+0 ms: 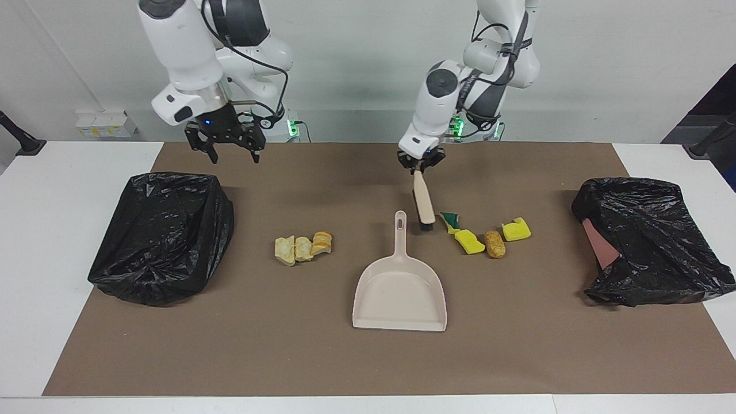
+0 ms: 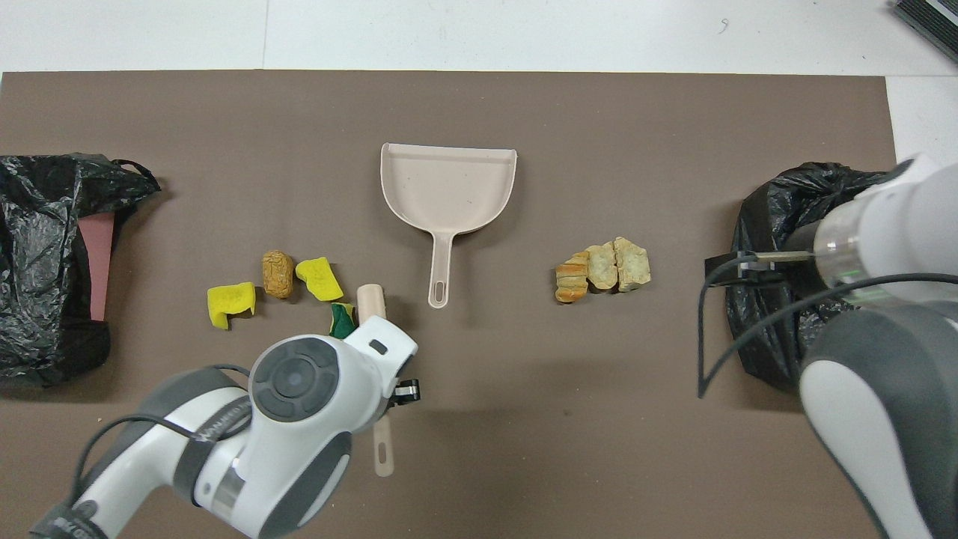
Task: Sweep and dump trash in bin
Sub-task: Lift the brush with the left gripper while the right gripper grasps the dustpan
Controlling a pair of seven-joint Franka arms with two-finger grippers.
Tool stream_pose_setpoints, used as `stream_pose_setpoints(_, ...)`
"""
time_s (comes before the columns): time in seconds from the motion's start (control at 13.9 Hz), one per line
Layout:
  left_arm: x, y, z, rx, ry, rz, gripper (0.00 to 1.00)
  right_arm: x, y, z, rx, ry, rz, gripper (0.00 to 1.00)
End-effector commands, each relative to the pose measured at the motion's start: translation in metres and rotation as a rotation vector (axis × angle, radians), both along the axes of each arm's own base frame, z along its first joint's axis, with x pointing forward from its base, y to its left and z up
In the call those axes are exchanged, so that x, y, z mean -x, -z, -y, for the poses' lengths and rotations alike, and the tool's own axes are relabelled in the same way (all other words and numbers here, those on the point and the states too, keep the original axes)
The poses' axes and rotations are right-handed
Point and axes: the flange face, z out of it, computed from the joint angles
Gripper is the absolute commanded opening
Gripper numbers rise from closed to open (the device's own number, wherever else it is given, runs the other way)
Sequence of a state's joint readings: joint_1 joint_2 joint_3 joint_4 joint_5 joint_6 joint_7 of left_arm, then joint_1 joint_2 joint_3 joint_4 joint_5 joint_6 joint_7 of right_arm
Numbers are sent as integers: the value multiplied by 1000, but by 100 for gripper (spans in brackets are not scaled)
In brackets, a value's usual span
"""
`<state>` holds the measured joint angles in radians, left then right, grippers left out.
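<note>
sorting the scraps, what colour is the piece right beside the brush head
Green with a yellow edge: the sponge scrap beside the brush. Clearest in the facing view.

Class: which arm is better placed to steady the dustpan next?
Probably the right: the open right gripper holds nothing, while the left gripper is shut on the brush beside the dustpan.

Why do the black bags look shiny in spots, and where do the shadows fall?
Facing view: the crinkled black bags catch the room light as pale glints; soft shadow lies beneath the left gripper holding the brush. Overhead view: the dustpan casts a faint edge shadow; the bulky left arm hides part of the brush.
</note>
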<state>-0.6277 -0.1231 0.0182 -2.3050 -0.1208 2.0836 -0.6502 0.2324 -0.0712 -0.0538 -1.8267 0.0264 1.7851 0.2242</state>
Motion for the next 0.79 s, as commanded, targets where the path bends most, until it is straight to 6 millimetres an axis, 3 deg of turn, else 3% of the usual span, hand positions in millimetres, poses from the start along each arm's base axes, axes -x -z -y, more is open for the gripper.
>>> stream_pose_setpoints(0.0, -33, -22, -55, 13, -30, -16, 0, -20, 32, -53, -55, 61, -5, 100)
stream_pose_setpoints(0.22, -75, -37, -135, 45, -13, 8, 0, -39, 73, -132, -50, 92, 11, 100)
stream_pose_setpoints(0.36, -90, -34, -189, 54, 47, 20, 0, -47, 103, -187, -34, 118, -3, 100)
stream_pose_setpoints(0.58, -96, -30, -253, 23, 89, 26, 0, -58, 127, -256, -38, 143, 6, 100)
stream_pose_setpoints(0.72, -101, -16, -292, 23, 85, 16, 0, -63, 152, -303, -47, 156, 26, 100)
